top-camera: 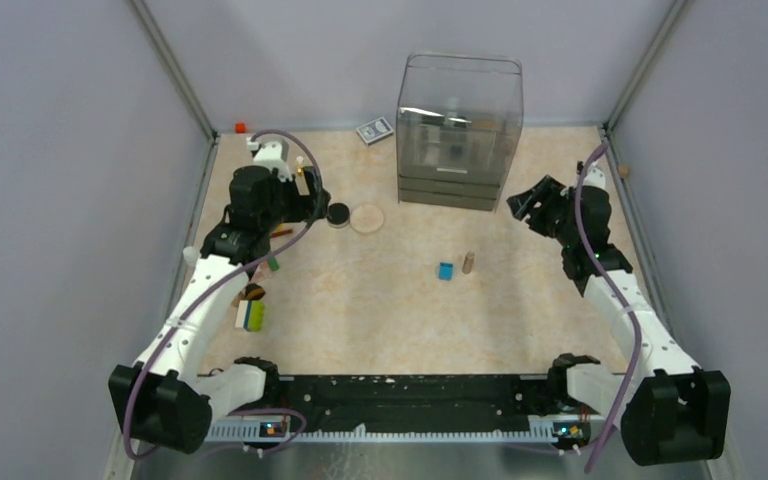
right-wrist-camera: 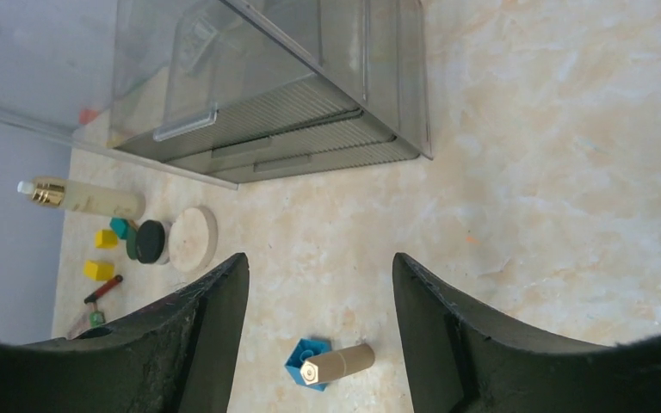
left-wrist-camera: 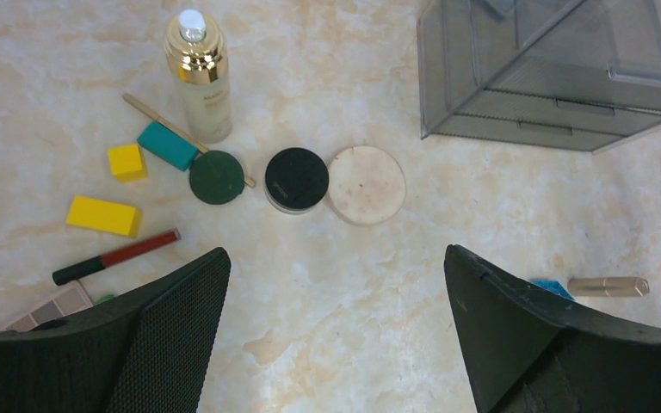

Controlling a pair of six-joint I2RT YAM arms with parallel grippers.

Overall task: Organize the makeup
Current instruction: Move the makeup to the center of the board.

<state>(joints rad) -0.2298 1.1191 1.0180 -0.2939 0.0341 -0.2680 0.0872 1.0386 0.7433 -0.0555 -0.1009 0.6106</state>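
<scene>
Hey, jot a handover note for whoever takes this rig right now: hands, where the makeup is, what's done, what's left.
Left hand: open, empty, above the black compact and beige disc.
Right hand: open, empty, near the clear drawer organizer.
Gold-capped bottle, red pencil and checkered palette sit on the left side; tan tube in the middle beside the blue cube.
Done: unclear; dim shapes show inside the organizer.
Left: all the loose makeup above.

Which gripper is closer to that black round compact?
Left. The left gripper hovers just beside the black round compact; the right gripper sits far off, by the clear drawers.
</scene>
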